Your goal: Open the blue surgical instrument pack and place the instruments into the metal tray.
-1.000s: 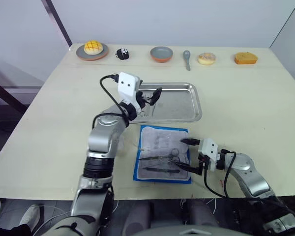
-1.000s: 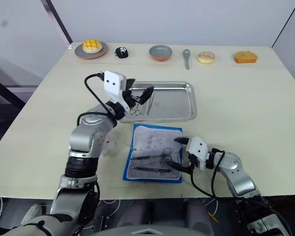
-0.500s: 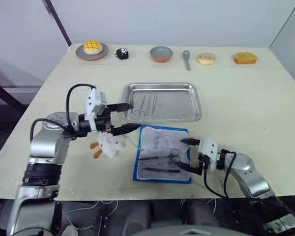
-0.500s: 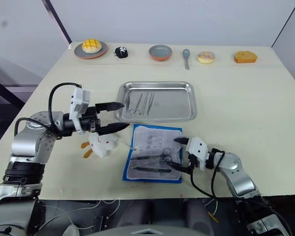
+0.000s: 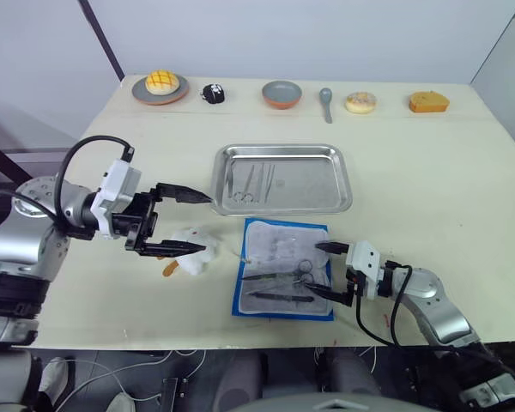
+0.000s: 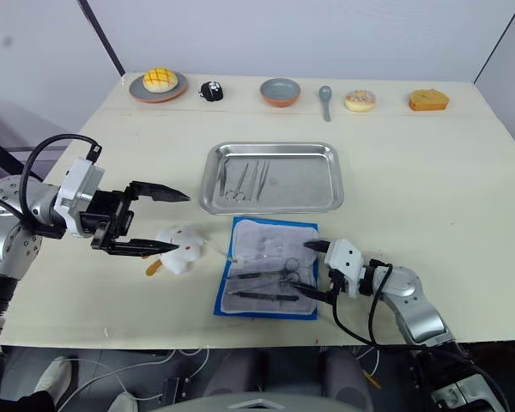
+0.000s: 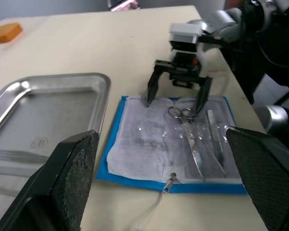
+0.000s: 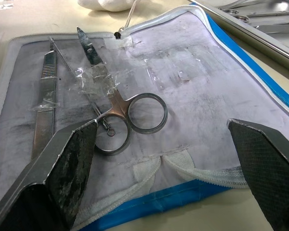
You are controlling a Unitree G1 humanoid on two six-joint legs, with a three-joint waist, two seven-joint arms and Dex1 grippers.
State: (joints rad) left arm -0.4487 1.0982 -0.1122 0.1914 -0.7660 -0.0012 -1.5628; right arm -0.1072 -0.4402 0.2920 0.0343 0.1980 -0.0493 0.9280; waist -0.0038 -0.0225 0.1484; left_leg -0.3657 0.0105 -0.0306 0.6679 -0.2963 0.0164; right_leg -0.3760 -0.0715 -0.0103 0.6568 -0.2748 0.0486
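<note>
The blue surgical instrument pack (image 5: 285,269) lies open on the table (image 5: 429,163), lining up, just in front of the metal tray (image 5: 282,178). Several instruments (image 5: 251,182) already rest in the tray's left half. Ring-handled scissors (image 8: 116,108) and a flat-handled tool (image 8: 42,96) remain on the lining, held under clear film or tape.

The right pincer (image 5: 324,271) sits at the pack's right edge with its fingers spread wide and empty, the scissors' rings just ahead of them. The left pincer (image 5: 182,222) hangs over the table to the left of the tray, also wide open and empty, close to a white plush toy (image 5: 193,261).

The step in hand appears to be picking the next instrument from the pack.
- The right pincer should approach low and close across the scissors' shank just beyond the rings, not on the rings themselves, which could pivot.
- The film over the blades may resist; a lift angled towards the handles should slide the tool free.
- The pack is light and may drag along; the left pincer could pin its left edge.

No readable brand, label or print can be made out on the pack or tray.
</note>
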